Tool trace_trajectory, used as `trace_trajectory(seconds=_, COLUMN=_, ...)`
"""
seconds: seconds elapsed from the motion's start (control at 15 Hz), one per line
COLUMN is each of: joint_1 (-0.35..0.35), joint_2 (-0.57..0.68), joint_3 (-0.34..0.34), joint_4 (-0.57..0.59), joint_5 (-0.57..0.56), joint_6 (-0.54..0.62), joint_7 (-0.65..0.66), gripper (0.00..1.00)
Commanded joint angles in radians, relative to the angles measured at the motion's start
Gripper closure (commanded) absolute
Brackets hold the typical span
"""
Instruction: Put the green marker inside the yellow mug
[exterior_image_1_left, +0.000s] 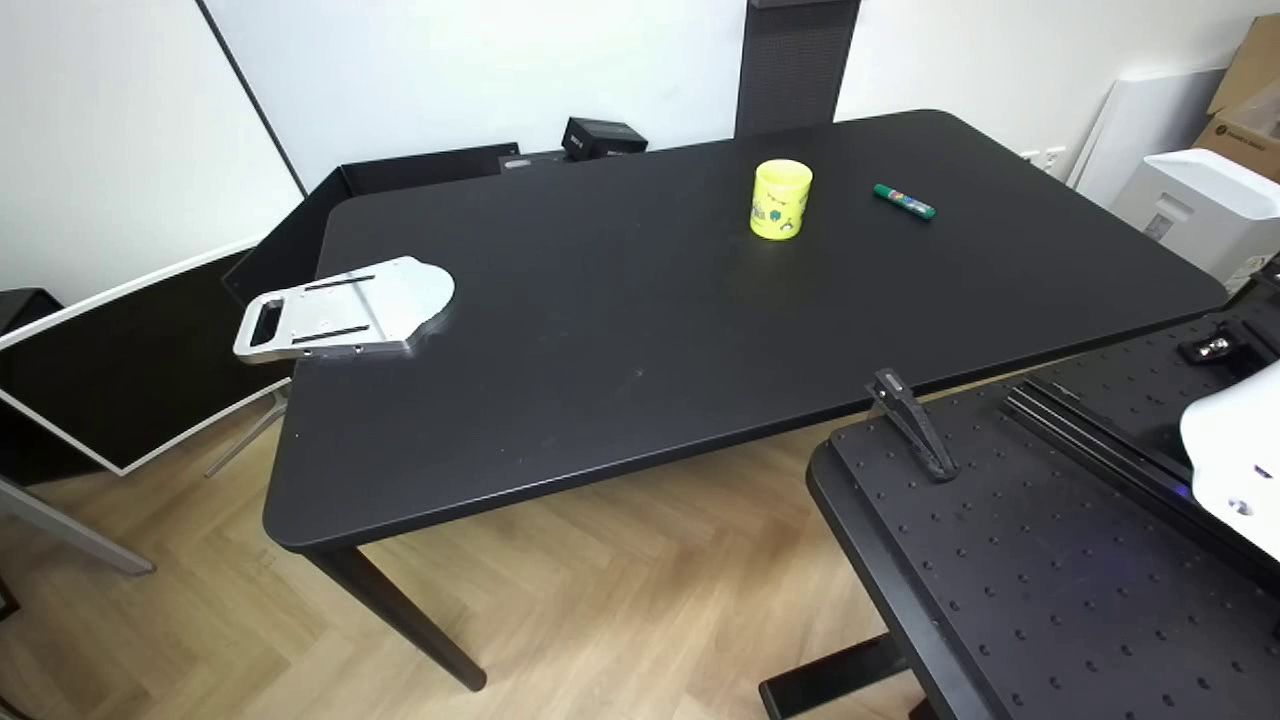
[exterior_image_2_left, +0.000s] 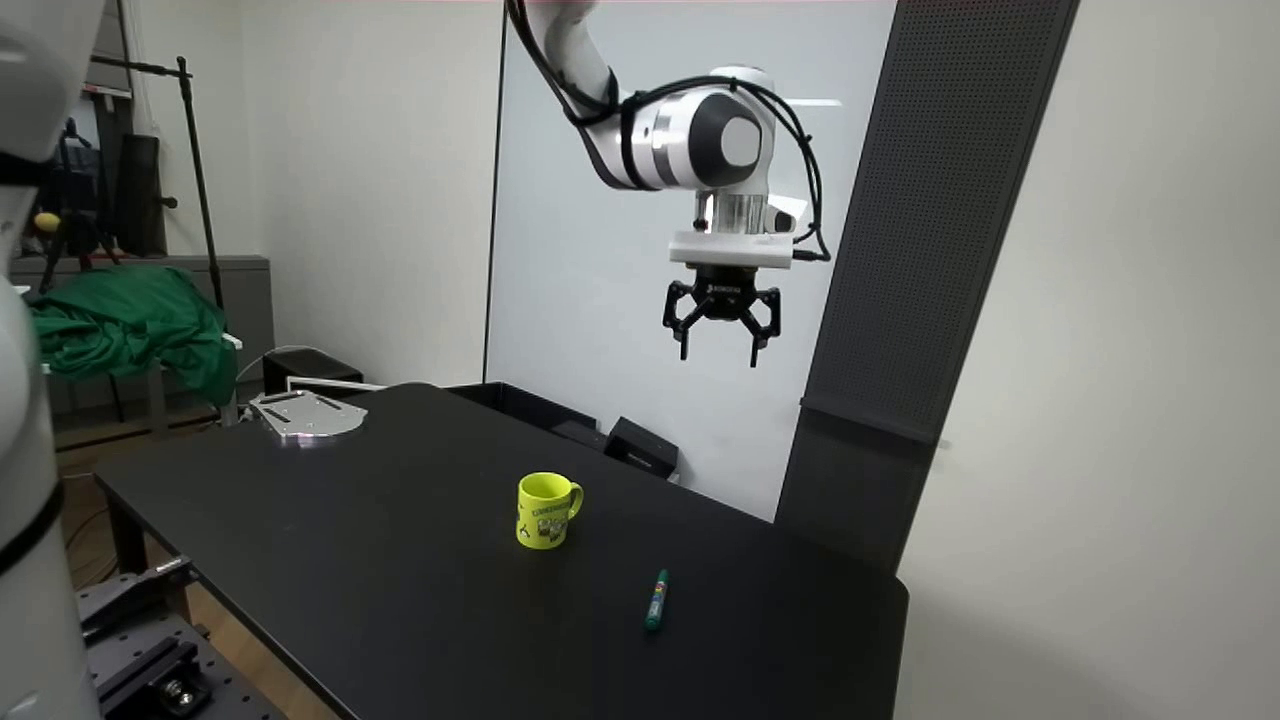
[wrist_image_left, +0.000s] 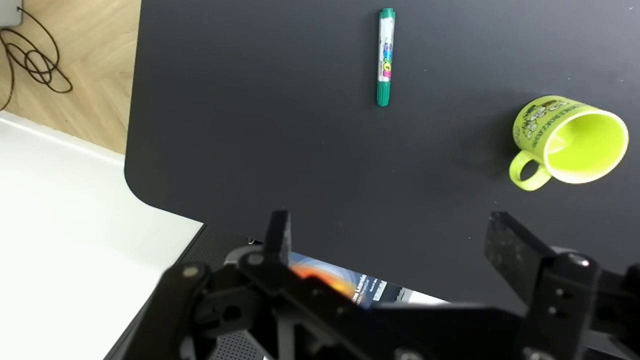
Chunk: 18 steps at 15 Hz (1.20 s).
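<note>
The green marker (exterior_image_1_left: 905, 202) lies on its side on the black table, apart from the mug. It shows in both exterior views (exterior_image_2_left: 656, 600) and in the wrist view (wrist_image_left: 385, 55), with green ends and a white printed barrel. The yellow mug (exterior_image_1_left: 780, 203) stands upright on the table, also in both exterior views (exterior_image_2_left: 541, 515). In the wrist view the mug (wrist_image_left: 570, 142) is at the right, its handle toward the lower left, and its visible inside holds nothing. My gripper (exterior_image_2_left: 719, 360) is open and empty, high above the table. Its spread fingers show in the wrist view (wrist_image_left: 390, 217).
A silver metal plate with a handle slot (exterior_image_1_left: 350, 305) lies at the far end of the black table (exterior_image_1_left: 600, 330). A black box (exterior_image_2_left: 640, 448) stands behind the table edge, near the whiteboard wall. A perforated black bench (exterior_image_1_left: 1040, 560) adjoins the table.
</note>
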<state>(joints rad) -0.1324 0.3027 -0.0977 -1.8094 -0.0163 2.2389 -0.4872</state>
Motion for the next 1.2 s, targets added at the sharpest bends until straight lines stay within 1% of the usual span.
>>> trace_trajectory(seconds=0.0, joint_1=-0.038, joint_2=0.100, joint_3=0.024, joint_4=0.056, joint_5=0.021, joint_6=0.040, joint_7=-0.008, gripper=0.00)
trace_trajectory(seconds=0.33, joint_1=-0.062, joint_2=0.206, joint_3=0.053, joint_4=0.058, joint_5=0.025, joint_6=0.100, joint_7=0.004, gripper=0.00)
trace_trajectory(seconds=0.6, joint_1=-0.056, joint_2=0.258, joint_3=0.065, joint_4=0.055, joint_5=0.005, joint_6=0.122, joint_7=0.023, gripper=0.00)
trace_trajectory(seconds=0.67, joint_1=-0.062, joint_2=0.231, joint_3=0.068, joint_4=0.021, joint_5=0.002, joint_6=0.127, joint_7=0.008, gripper=0.00)
trace_trajectory(seconds=1.13, joint_1=-0.062, joint_2=0.250, joint_3=0.073, joint_4=0.030, joint_5=0.001, joint_6=0.134, joint_7=0.008, gripper=0.00)
